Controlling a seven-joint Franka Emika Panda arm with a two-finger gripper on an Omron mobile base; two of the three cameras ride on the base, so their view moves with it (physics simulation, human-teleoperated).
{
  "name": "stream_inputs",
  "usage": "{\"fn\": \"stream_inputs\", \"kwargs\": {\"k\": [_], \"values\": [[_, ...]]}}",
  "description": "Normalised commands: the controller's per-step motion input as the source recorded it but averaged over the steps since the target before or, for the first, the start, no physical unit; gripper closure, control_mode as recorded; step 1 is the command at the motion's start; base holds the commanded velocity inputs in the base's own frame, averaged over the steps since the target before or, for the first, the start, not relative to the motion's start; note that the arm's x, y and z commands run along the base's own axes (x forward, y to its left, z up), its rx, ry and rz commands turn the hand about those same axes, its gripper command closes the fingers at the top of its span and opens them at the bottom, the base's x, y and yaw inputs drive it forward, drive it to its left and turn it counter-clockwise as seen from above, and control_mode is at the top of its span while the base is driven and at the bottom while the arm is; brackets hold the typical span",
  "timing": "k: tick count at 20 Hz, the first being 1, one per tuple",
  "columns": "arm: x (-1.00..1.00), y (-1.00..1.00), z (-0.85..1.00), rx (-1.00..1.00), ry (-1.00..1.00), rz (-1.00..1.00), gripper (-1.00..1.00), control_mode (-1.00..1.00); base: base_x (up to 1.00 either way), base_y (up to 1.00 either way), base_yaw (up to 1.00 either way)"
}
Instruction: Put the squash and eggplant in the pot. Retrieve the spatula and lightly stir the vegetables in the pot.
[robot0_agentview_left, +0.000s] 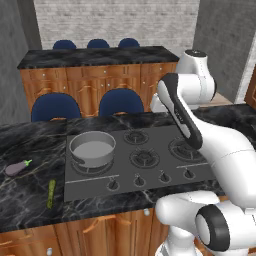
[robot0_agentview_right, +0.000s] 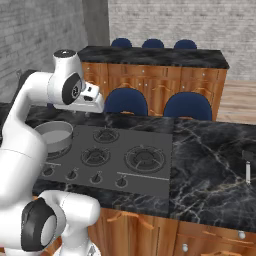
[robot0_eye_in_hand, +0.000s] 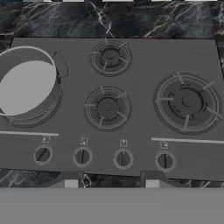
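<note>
The grey pot (robot0_agentview_left: 93, 159) stands empty on the stove's left burner, also seen as the pot (robot0_agentview_right: 58, 143) and the pot (robot0_eye_in_hand: 56, 85). On the counter left of the stove lie the thin green squash (robot0_agentview_left: 51, 193) and, further left, the purple eggplant (robot0_agentview_left: 17, 167). The spatula (robot0_agentview_right: 247, 169) lies far off on the right counter. My gripper (robot0_eye_in_hand: 111, 184) hangs high over the stove, looking down at the burners and knobs. Its tips stand apart with nothing between them. In the right base view the gripper (robot0_agentview_right: 96, 104) hovers above the stove, to the right of the pot.
The black stove (robot0_agentview_left: 150, 170) has several burners and a row of knobs along its front. Dark marble counter runs on both sides. Blue chairs (robot0_agentview_left: 120, 102) stand behind the counter, with a second counter further back.
</note>
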Motion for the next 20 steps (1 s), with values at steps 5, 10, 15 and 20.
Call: {"fn": "stream_inputs", "kwargs": {"k": [5, 10, 15, 20], "values": [[-0.30, 0.06, 0.00, 0.00, 0.00, 0.04, -1.00, -1.00, 0.00, 0.00, 0.00], [-0.33, 0.58, 0.00, 0.00, 0.00, 0.09, -1.00, -1.00, 0.00, 0.00, 0.00], [-0.46, 1.00, -0.19, 0.00, 0.00, 0.07, -1.00, -1.00, 0.00, 0.00, 0.00], [-0.42, 1.00, -0.40, 0.00, 0.00, 0.03, -1.00, -1.00, 0.00, 0.00, 0.00]]}}
